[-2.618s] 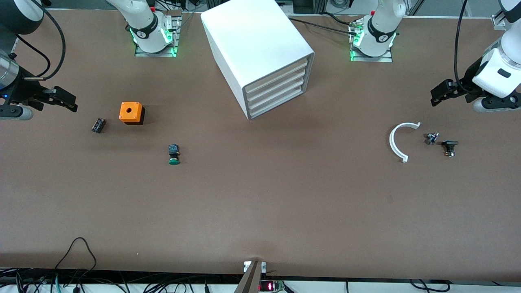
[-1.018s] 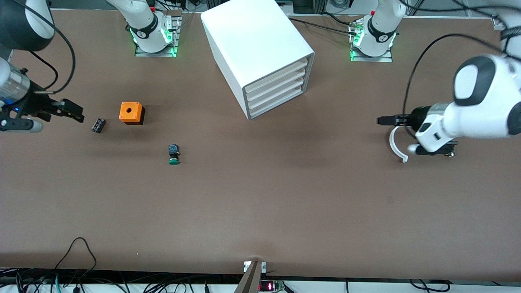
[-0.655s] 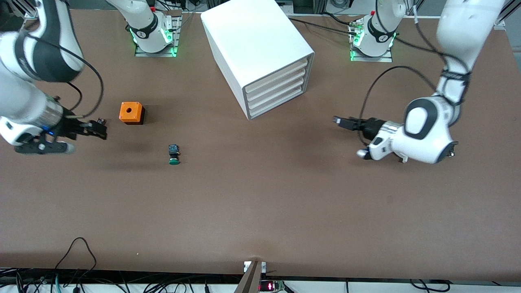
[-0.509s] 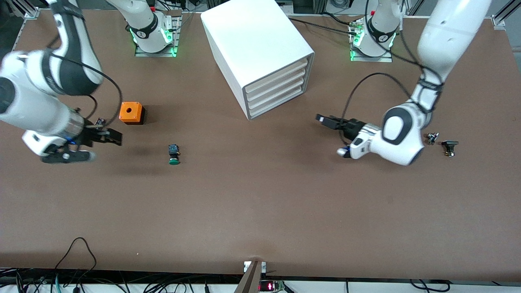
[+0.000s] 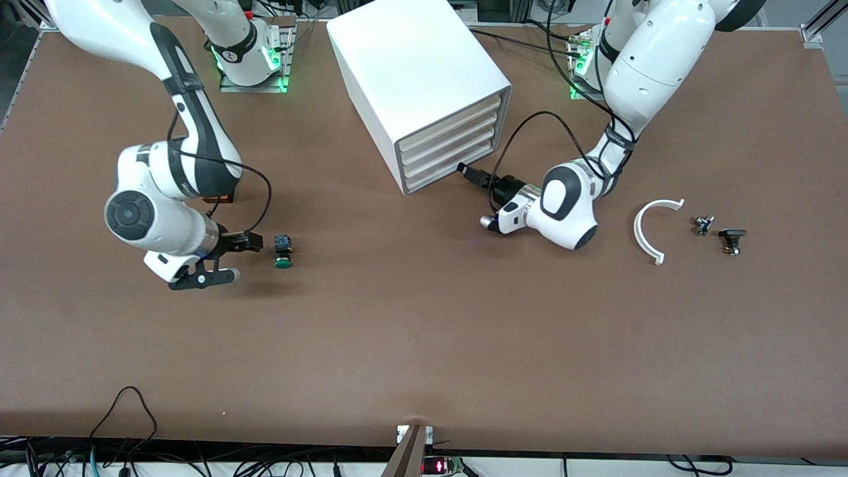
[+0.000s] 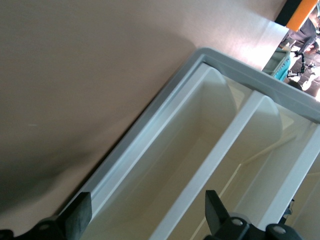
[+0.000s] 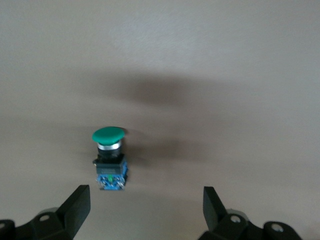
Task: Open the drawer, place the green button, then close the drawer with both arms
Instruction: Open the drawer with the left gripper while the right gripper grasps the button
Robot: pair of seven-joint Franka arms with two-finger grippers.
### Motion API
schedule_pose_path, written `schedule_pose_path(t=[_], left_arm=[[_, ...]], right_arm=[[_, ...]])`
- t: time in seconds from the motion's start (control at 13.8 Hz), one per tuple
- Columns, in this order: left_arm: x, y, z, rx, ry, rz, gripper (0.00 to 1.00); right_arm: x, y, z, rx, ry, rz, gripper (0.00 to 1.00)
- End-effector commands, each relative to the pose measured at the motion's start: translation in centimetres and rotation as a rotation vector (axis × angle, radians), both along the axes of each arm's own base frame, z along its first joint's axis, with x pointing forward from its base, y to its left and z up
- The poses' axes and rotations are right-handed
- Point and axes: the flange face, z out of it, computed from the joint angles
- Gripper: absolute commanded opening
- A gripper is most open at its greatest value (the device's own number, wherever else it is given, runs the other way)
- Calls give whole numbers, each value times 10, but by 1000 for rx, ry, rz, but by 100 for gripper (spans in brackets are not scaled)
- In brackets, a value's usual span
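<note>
A: Where is the left gripper [image 5: 466, 171] now?

B: It is at the lowest drawer [image 5: 452, 173] of the white cabinet [image 5: 417, 79], just at the drawer's end toward the left arm's side; in the left wrist view its fingers [image 6: 80, 212] are spread apart and grasp nothing — the drawer's front rim [image 6: 165, 107] lies between them. The cabinet stands near the table edge where the robot bases are, about the middle of that edge; all four drawers look closed.

A: And the right gripper [image 5: 255, 243]?

B: It is low over the table, just beside the green push button [image 5: 283, 252]; the jaws are released and hold nothing; in the right wrist view the button [image 7: 110, 158] lies on its side, a bit apart from the fingers [image 7: 76, 206], closer to one finger than to the other.

A: Other things?

B: An orange cube [image 5: 225, 197], mostly hidden by the right arm, is farther from the front camera than the button; toward the left arm's end lie a white curved piece [image 5: 646, 230] and two small black parts [image 5: 719, 232].
</note>
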Motion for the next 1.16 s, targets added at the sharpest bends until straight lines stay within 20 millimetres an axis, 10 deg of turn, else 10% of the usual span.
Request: schedule_pose_path(t=[0.0,0.29,0.51,0.73,0.95,1.09], left_arm=[[-10,-8,10,-42,0,21,100],[-39,-30,6,-24,-11,11,90],[-41,-31,4,-7,-30,18,0],[-14,-7,21,0,-80,55,0],[45,61,34,35,-144,195,0],[58,78,40,47,-169,208,0]], right_arm=[[-3,18,-26,59,33,-49,100],[-14,42,-52,59,48,-51,100],[-34,42,-82,55,8,-45,100],[-48,38,-99,56,-24,-37,100],[-55,37,-102,53,-18,-35,100],[-55,38,-98,55,-23,-34,85]])
